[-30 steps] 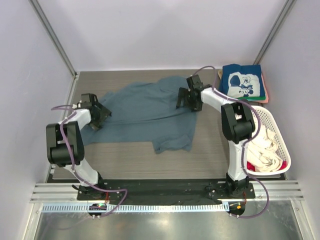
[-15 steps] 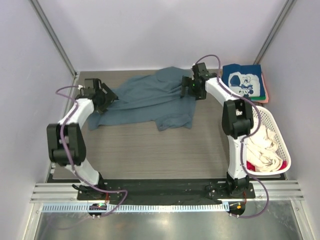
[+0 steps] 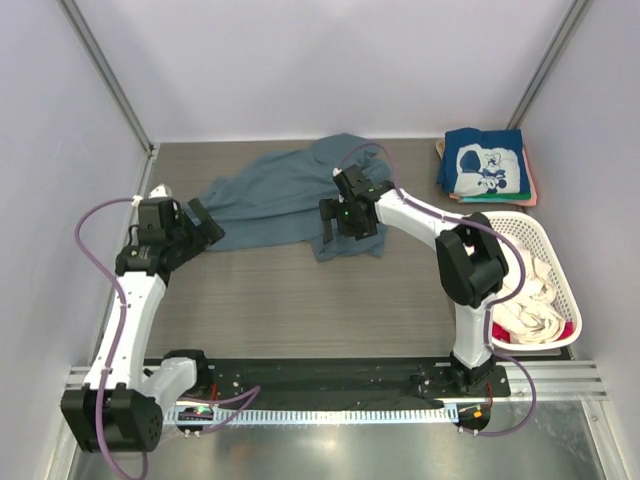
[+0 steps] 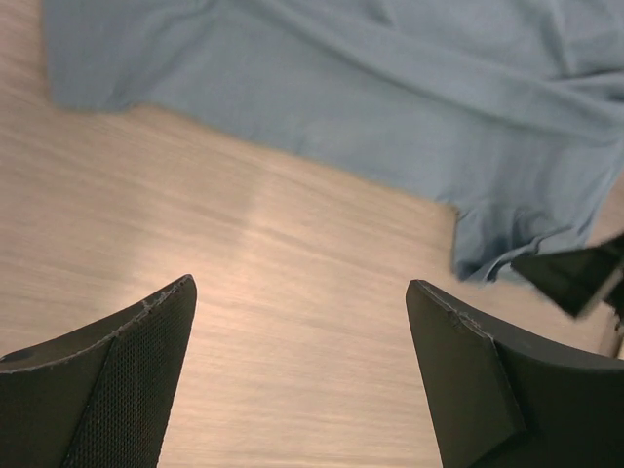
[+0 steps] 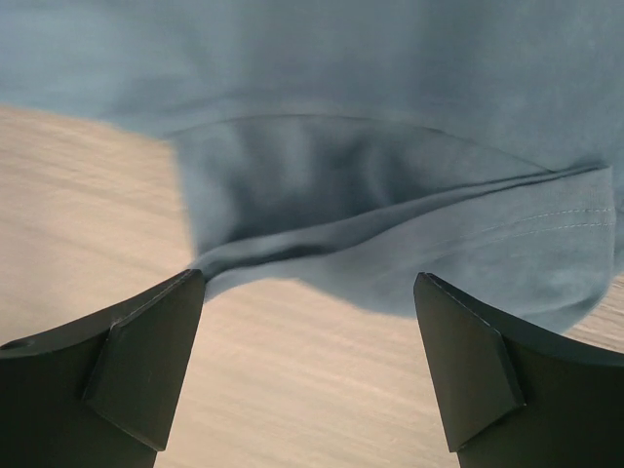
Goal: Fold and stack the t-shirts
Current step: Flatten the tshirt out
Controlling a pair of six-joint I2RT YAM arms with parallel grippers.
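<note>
A plain slate-blue t-shirt lies crumpled across the far middle of the table. It also shows in the left wrist view and in the right wrist view. My left gripper is open and empty, just left of the shirt's near left edge, over bare table. My right gripper is open and empty at the shirt's near right hem. A folded navy t-shirt with white cartoon print tops a stack at the far right.
A white lattice basket at the right holds cream and red cloth. Green and pink edges show under the navy shirt. Grey walls and metal posts bound the table on three sides.
Both grippers have let go of the slate-blue shirt and pulled back toward me. The shirt now lies more bunched toward the far edge. The left arm swung out to the left.
</note>
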